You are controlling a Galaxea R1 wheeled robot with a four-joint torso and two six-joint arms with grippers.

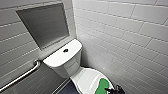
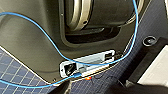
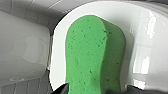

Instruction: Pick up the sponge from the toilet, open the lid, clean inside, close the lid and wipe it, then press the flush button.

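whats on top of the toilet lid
The sponge lies on the closed lid, toward its front, with the right gripper beside it. The lid covers the bowl, so nothing inside can be seen.

One toilet (image 1: 62,59), one sponge (image 1: 102,85), one flush button (image 1: 65,50), one grab bar (image 1: 22,76).

Head high over toilet (image 1: 65,60), right wrist close on sponge (image 3: 95,55) both share

The bright green peanut-shaped sponge (image 1: 101,85) lies toward the front of the closed lid of the white ceramic toilet (image 1: 72,66), with the small dark round flush button (image 1: 65,50) on the tank top behind, a metal grab rail (image 1: 22,75) to the left and a recessed wall niche (image 1: 45,25) above.
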